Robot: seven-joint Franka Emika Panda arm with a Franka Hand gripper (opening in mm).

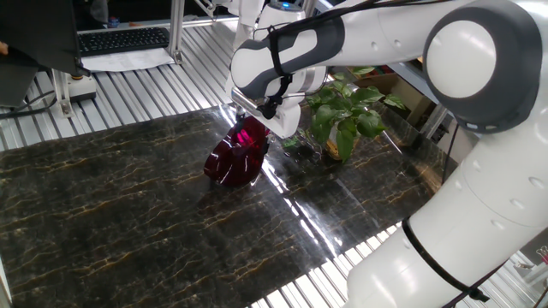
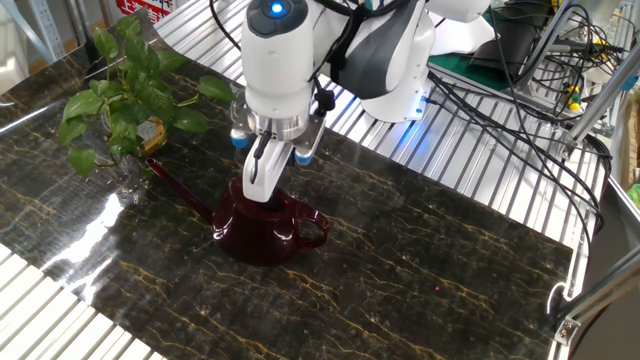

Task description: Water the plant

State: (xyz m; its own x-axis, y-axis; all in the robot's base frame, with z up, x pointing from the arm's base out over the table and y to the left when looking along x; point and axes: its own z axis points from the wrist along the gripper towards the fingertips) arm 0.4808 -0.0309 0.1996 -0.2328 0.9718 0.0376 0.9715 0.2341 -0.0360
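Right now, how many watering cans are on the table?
1. The dark red watering can stands mid-table under the gripper, spout toward the plant. None hidden that I can tell.

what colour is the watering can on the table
The watering can is dark red, glowing brighter translucent red in one fixed view; its full shape shows best in the other.
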